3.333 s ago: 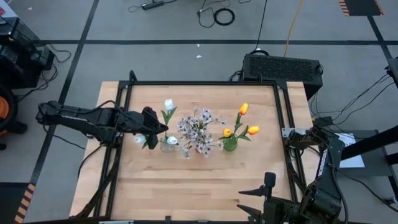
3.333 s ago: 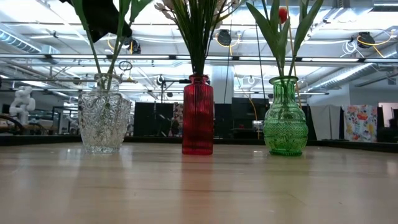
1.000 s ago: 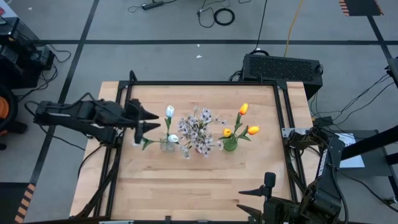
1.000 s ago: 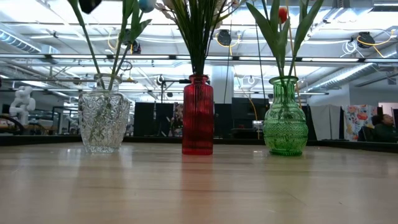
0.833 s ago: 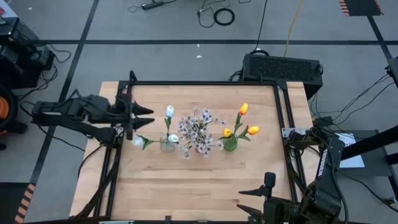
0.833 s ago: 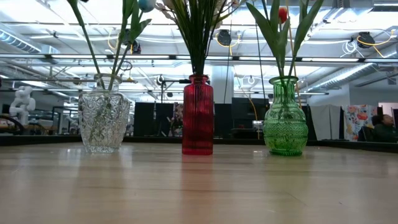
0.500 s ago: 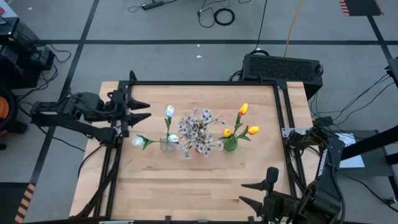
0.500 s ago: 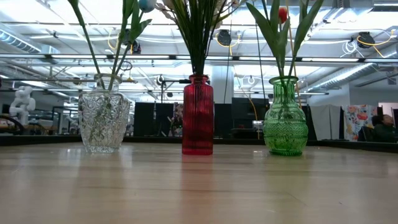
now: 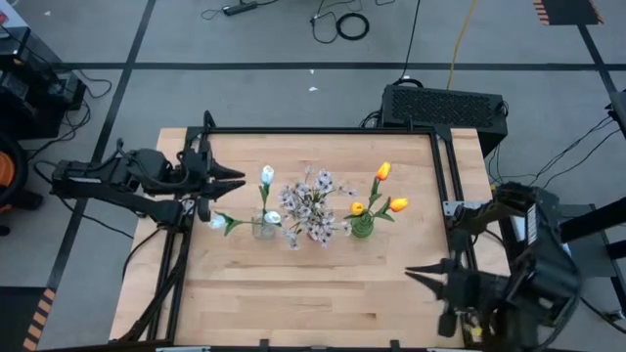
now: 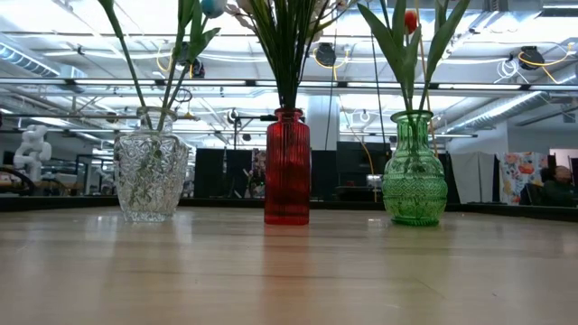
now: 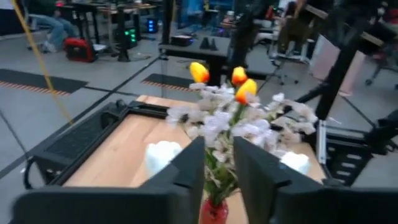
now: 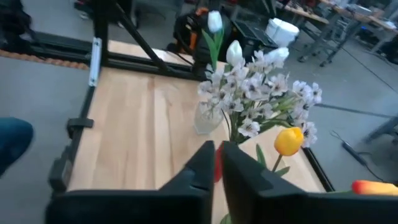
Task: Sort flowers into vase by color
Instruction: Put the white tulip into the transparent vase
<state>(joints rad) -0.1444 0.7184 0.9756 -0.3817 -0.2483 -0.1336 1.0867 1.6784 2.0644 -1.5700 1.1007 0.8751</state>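
Note:
Three vases stand in a row mid-table. The clear glass vase (image 10: 151,176) holds white tulips (image 9: 266,175). The red vase (image 10: 287,167) holds sprays of pale pink-white blossoms (image 9: 311,205). The green vase (image 10: 414,171) holds orange-yellow tulips (image 9: 382,171). My left gripper (image 9: 238,180) hovers left of the clear vase, pointing at the flowers, with a narrow gap between its fingers (image 11: 189,168) and nothing in it. My right gripper (image 9: 409,273) hangs over the table's near right part, shut and empty, facing the vases (image 12: 217,149).
A black frame rail (image 9: 323,131) runs round the wooden table. A black box (image 9: 445,106) sits beyond the far right corner. Bare wood (image 9: 293,293) lies in front of the vases. A person (image 10: 560,181) shows far off in the room.
My left gripper has drawn back a little from the clear vase toward the table's left edge, rolled, and opened its fingers a little. My right gripper has swung toward the right edge and away from the near edge, and has shut. The white tulips have shifted in the clear vase; the other flowers and the vases have stayed put.

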